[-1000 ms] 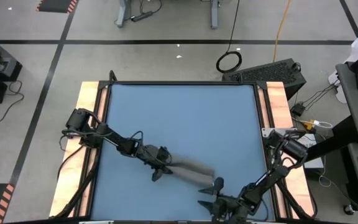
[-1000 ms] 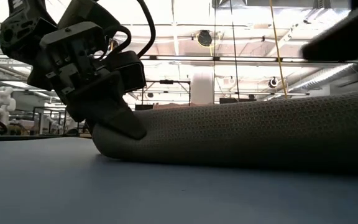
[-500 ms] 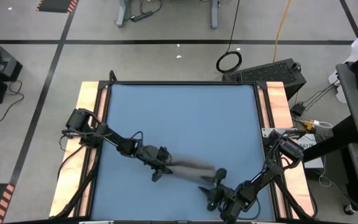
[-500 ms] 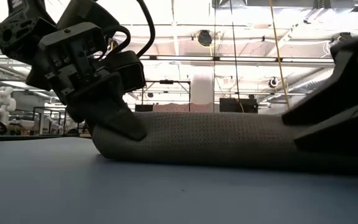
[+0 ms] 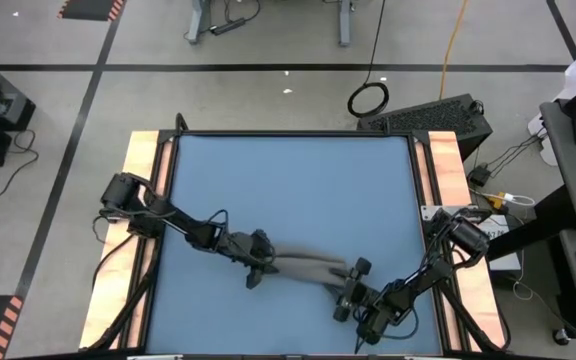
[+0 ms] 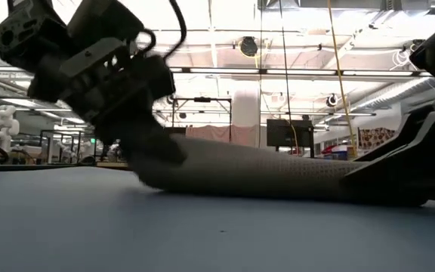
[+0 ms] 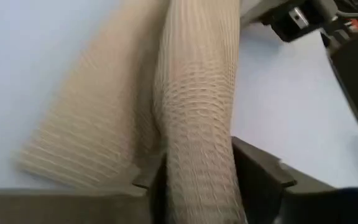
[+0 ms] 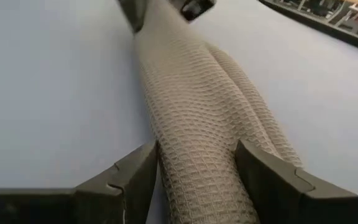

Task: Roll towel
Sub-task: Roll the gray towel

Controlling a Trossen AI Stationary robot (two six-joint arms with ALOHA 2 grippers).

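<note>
Jaws on both our arms straddle the rolled grey-brown waffle-weave cloth towel (image 5: 308,268) near the blue surface (image 5: 288,190) front edge: left gripper (image 5: 255,270) and right gripper (image 5: 351,288) each have one end between open jaws, arms stretched low inward.

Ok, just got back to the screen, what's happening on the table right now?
The towel lies rolled into a long tube near the front of the blue table. The left claw has its fingers either side of one end, and the right claw straddles the other end the same way. The roll lies flat on the tabletop between them, with part of it bulging out beside the main tube.
</note>
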